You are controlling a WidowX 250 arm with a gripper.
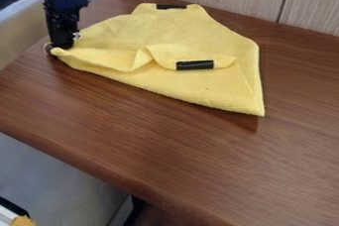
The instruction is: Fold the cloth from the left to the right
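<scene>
In the camera view, we have the yellow cloth (192, 88) spread on the left and middle of the far part of the worktop (165, 145), with the black hand (58, 48) down at its left corner. We cannot tell whether the hand has closed on that corner or merely touches it. We judge the step in hand to be taking up the left end to start the fold. Next we would want a sure grip, a modest lift, then a carry across to the right, laying the end down over the right side. A loose pinch could let the corner slip. The cloth's long axis runs aslant, from the left corner to the pointed corner at the near right. Its narrower edge, with one black strip (171, 7), faces the far side; a second black strip (195, 65) sits on a rumpled flap nearer us.
</scene>
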